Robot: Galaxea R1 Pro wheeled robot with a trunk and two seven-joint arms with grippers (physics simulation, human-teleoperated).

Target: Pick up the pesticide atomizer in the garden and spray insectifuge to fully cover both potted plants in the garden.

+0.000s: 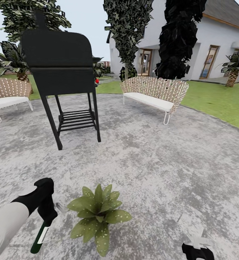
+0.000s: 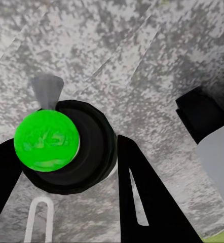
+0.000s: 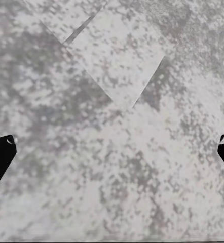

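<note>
Left black two-finger gripper (image 1: 43, 216) is clamped on the dark green-black pesticide atomizer bottle (image 1: 38, 240), which hangs below it with a white label patch on the side. In the left wrist view the same gripper (image 2: 71, 167) has a black finger (image 2: 142, 197) on each side of the atomizer (image 2: 66, 147): round dark body seen end-on, bright green disc facing the camera, grey nozzle piece poking out at one edge. Right black gripper (image 3: 112, 147) is spread wide and holds nothing; just its two fingertips (image 3: 0, 152) sit at opposite frame edges over bare paving. In the head view the right gripper (image 1: 198, 251) shows at the bottom edge. Low potted plant (image 1: 97, 213), a rosette of pointed, pale-speckled green leaves, sits on the mottled grey round patio (image 1: 151, 162) just beside the held atomizer, not touching it. Pot is hidden under the leaves. Behind: black metal barbecue grill on slanted legs (image 1: 63, 83), two wicker benches with white cushions (image 1: 153, 94), lawn, white house.
</note>
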